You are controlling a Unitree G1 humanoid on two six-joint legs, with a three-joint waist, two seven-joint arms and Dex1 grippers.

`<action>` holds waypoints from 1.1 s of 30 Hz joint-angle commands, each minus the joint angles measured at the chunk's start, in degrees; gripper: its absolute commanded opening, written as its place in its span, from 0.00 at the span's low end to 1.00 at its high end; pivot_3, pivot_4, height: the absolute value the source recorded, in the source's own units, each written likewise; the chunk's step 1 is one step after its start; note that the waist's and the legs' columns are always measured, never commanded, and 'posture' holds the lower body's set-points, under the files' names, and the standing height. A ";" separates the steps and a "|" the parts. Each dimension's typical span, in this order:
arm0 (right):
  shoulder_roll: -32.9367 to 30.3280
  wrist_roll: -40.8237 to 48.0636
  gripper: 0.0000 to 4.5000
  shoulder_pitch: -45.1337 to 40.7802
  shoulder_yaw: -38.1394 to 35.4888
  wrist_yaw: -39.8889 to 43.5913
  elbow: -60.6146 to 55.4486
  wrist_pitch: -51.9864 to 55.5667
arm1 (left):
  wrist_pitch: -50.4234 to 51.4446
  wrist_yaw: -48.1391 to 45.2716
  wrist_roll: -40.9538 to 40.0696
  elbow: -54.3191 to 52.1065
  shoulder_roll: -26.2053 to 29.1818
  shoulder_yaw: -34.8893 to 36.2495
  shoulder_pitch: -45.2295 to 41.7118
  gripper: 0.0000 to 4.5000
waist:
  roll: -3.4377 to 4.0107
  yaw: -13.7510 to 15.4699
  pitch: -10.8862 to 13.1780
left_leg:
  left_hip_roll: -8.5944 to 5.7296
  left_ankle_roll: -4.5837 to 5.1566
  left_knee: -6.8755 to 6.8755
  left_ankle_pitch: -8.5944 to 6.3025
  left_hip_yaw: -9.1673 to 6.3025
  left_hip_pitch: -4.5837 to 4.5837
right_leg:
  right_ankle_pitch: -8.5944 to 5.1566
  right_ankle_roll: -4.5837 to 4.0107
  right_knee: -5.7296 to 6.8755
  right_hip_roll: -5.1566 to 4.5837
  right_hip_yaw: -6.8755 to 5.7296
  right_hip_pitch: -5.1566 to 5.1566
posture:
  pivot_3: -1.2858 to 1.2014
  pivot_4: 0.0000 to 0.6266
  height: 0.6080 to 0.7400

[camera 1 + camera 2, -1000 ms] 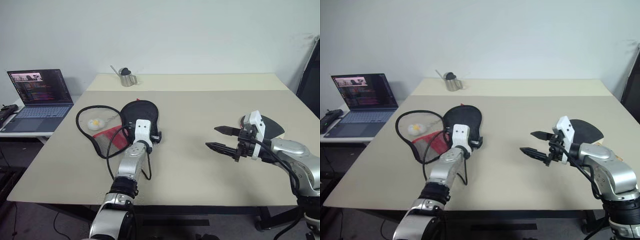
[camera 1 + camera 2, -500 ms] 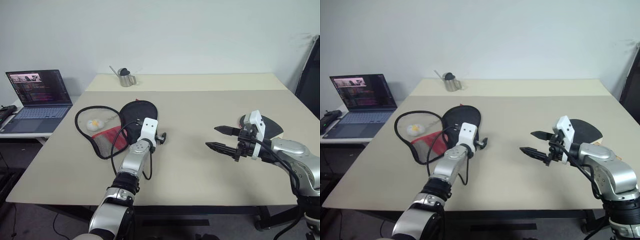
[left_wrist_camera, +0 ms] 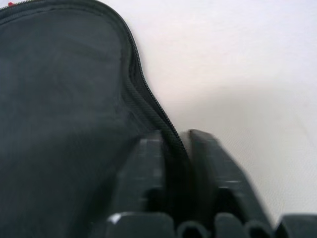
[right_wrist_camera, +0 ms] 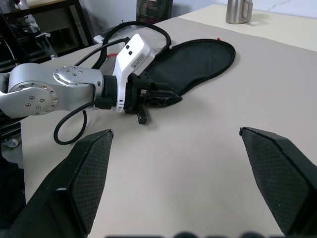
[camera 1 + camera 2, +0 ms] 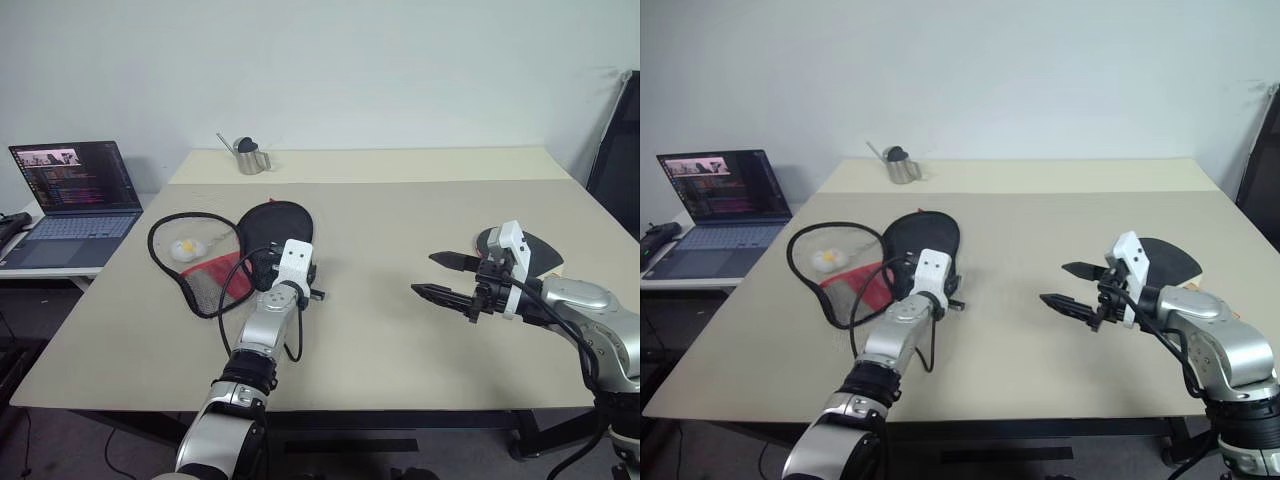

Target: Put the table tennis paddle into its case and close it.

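Fingers of your left end effector (image 3: pixel 176 148) pinch the case (image 5: pixel 275 225) edge left of centre; right end effector (image 5: pixel 440 277) gapes wide, empty.

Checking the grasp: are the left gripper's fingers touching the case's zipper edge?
Touching. In the left wrist view the left gripper has its fingers shut on the case, zipper edge pinched between them.

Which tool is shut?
The left tool, its black fingers pinched on the zipper edge of the black fabric case; the right tool hangs wide open.
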 commanded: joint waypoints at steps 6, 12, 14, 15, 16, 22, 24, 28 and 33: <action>-0.76 1.12 1.00 -0.79 -2.13 -0.14 -1.61 -0.37 | 0.73 1.57 0.60 -1.07 1.66 1.67 2.37 0.01 | 0.00 -0.01 -0.01 | 0.00 0.00 0.01 0.00 0.00 0.01 | 0.00 0.00 0.01 0.00 0.00 0.00 | 0.52 0.24 1.00; -0.95 1.18 1.00 -0.62 -2.31 -0.11 -1.57 -0.40 | 0.89 -2.07 -0.13 -4.49 1.05 -0.41 4.08 0.01 | 0.01 -0.06 -0.01 | 0.01 0.00 0.00 0.00 0.03 0.01 | 0.00 0.00 0.00 0.00 0.04 -0.01 | 0.52 0.24 1.00; -1.16 1.15 1.00 -0.75 -2.36 0.04 -1.32 -0.43 | 1.63 -6.26 -0.78 -6.54 0.11 -2.88 4.69 0.01 | 0.01 0.04 -0.01 | 0.00 0.00 0.00 0.00 0.02 0.00 | 0.00 0.00 -0.01 0.00 0.02 0.00 | 0.52 0.24 1.00; -1.35 1.10 1.00 -0.86 -2.43 0.15 -1.12 -0.48 | 2.07 -8.33 -0.92 -7.53 -0.23 -4.16 4.99 0.01 | 0.01 0.18 -0.01 | -0.01 0.00 0.00 0.00 0.02 0.00 | 0.00 0.00 -0.01 -0.01 0.02 0.00 | 0.52 0.24 1.00; -1.58 1.11 1.00 -0.94 -2.56 0.27 -0.98 -0.49 | 2.49 -10.07 -1.24 -8.50 -0.61 -5.10 5.29 0.01 | 0.01 0.31 -0.02 | -0.01 0.00 0.00 0.00 0.01 -0.02 | 0.00 0.00 -0.03 -0.01 0.01 0.01 | 0.52 0.24 1.00; -4.27 0.72 1.00 -0.55 -4.95 0.68 -0.10 -0.77 | 3.49 -17.87 -1.00 -12.37 -2.57 -11.11 5.43 0.01 | 0.00 2.93 -0.02 | -0.09 0.00 0.03 0.00 -0.06 -0.11 | 0.01 0.02 -0.15 -0.09 -0.14 0.06 | 0.52 0.24 1.00; -4.95 0.63 1.00 -0.30 -5.71 0.61 0.13 -0.87 | 3.55 -18.28 -0.73 -12.39 -3.26 -11.71 5.17 0.01 | 0.00 3.17 -0.02 | -0.09 0.00 0.03 0.00 -0.06 -0.12 | 0.01 0.03 -0.19 -0.09 -0.14 0.08 | 0.52 0.24 1.00; -6.39 0.46 1.00 0.76 -7.50 0.78 0.63 -1.12 | 3.15 -19.02 -0.50 -10.91 -5.38 -12.87 3.96 0.01 | 0.00 3.20 -0.01 | -0.08 0.00 0.02 0.00 -0.05 -0.14 | 0.01 0.03 -0.21 -0.10 -0.14 0.08 | 0.52 0.24 1.00; -8.20 0.43 1.00 3.52 -9.07 1.45 -0.06 -1.12 | 2.30 -18.81 0.20 -8.49 -7.36 -13.65 2.58 0.01 | 0.00 3.14 -0.01 | -0.07 0.01 0.02 0.00 0.02 -0.14 | 0.01 0.03 -0.21 -0.10 -0.15 0.08 | 0.52 0.24 1.00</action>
